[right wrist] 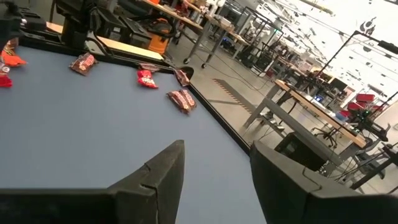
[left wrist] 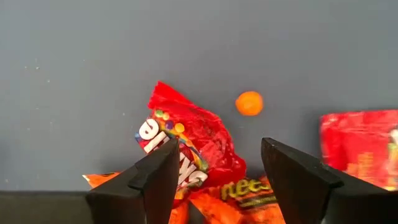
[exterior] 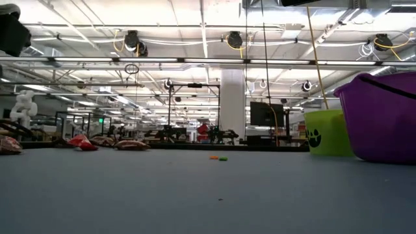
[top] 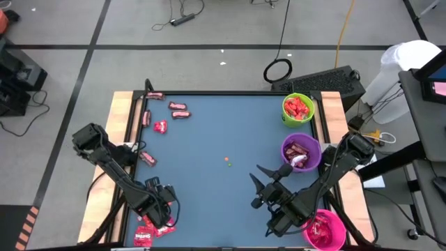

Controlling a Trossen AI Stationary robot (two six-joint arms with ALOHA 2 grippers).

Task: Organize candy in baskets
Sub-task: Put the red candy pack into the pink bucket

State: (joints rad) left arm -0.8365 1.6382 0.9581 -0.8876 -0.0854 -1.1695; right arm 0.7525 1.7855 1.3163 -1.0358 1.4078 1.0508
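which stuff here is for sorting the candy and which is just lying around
For the job:
- candy
- green basket
- purple basket
- pink basket

Just lying about:
- tiny loose round dots mid-table
- cable loop on the floor
- white jug beside the table

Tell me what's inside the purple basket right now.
The purple basket holds a few dark maroon wrapped candies, with a pale wrapper nearer its rim. Whatever lies beneath them is covered, and the low view shows only the basket's outer wall.
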